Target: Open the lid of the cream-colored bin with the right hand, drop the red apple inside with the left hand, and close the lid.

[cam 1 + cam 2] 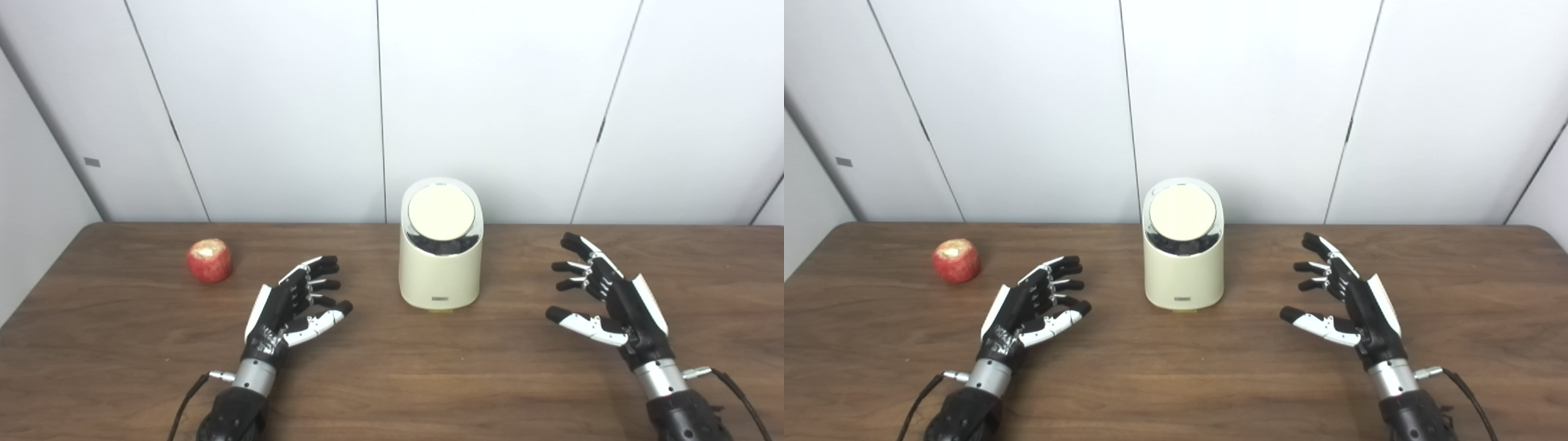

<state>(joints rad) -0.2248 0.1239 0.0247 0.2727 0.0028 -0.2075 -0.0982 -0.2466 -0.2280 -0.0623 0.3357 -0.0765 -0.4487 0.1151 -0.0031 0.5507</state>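
Table [392,380] holds bin [440,269], apple [209,260]; left hand [294,303], right hand [603,300] spread, empty

text: none legible | bin [440,269] front label [440,299]: too small to read

Bare table [392,380] lies between my left hand [294,303] and the apple [209,260]; nothing blocks that path. My right hand [603,300] faces open wood toward the bin [440,269].

table [429,380]: dark wood, brown | wall panels [275,92]: white, behind table
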